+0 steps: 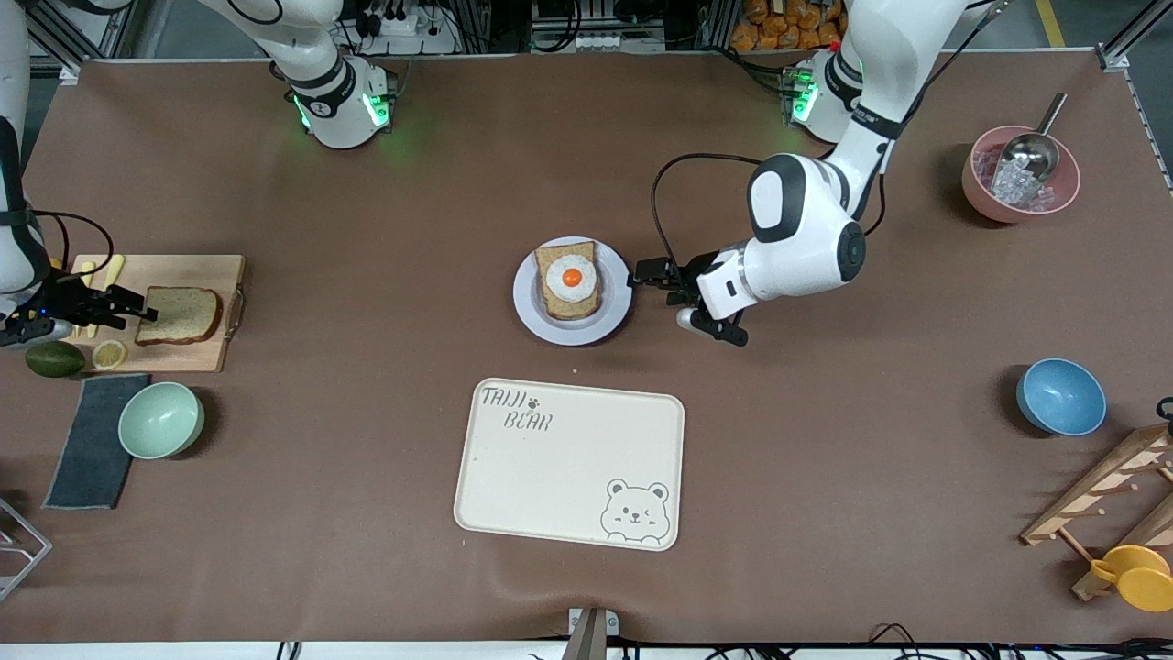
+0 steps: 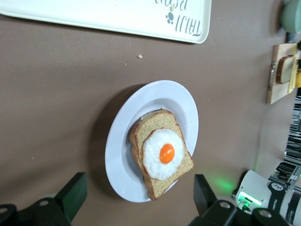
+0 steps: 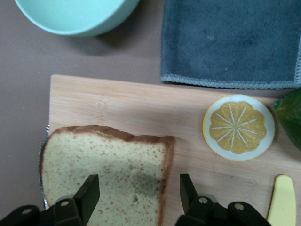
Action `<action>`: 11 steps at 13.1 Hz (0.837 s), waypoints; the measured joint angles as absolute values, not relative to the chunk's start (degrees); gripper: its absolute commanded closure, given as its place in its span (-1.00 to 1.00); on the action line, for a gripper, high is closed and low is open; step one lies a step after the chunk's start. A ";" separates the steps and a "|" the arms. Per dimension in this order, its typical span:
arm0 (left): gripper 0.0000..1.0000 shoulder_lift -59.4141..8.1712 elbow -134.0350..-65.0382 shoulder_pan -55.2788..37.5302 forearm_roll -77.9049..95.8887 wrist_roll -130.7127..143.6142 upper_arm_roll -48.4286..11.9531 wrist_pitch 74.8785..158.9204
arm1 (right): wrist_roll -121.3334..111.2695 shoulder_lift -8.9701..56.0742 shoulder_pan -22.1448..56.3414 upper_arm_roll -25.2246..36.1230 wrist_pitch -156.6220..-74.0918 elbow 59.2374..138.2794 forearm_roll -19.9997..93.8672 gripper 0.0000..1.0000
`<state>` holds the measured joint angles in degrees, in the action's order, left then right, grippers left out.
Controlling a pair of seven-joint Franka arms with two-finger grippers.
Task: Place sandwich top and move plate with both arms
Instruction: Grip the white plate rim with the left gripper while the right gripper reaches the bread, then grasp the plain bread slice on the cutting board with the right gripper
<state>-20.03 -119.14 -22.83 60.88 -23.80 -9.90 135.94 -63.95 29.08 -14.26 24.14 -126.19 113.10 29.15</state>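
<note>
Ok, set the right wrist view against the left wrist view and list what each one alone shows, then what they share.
Only the right wrist view: the right gripper, jaws partly open astride the sandwich top's crust edge, a lemon slice, a grey cloth, and a mint bowl up close.

Only the left wrist view: the left gripper, open beside the plate, the egg-topped bread, and the bear tray's edge.

Both: the brown table cover, the cutting board and the sandwich top, small and distant in the left wrist view.
</note>
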 measured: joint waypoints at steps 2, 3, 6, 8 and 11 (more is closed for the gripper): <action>-1.00 -20.10 -121.89 -22.83 68.94 -32.39 -10.07 138.17 | -64.12 29.51 -14.69 24.14 -126.19 113.11 29.47 -0.31; -1.00 -20.18 -122.80 -22.83 72.51 -35.84 -10.17 138.58 | -64.20 29.82 -14.82 24.14 -126.19 113.11 30.06 -0.19; -1.00 -20.36 -123.39 -23.31 75.86 -38.32 -10.48 138.88 | -64.42 30.99 -15.03 24.14 -126.19 113.11 31.04 0.31; -1.00 -20.36 -123.35 -23.80 76.55 -38.32 -10.53 139.26 | -64.45 31.34 -15.24 24.13 -126.10 113.10 31.65 1.00; -1.00 -20.36 -123.11 -23.87 76.63 -38.32 -10.52 139.56 | -64.46 31.35 -15.37 24.30 -126.08 112.86 32.18 1.00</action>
<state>-20.36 -123.11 -23.87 76.63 -38.32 -10.52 139.56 -64.46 31.35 -15.37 24.30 -126.08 112.86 32.18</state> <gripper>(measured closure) 0.000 0.806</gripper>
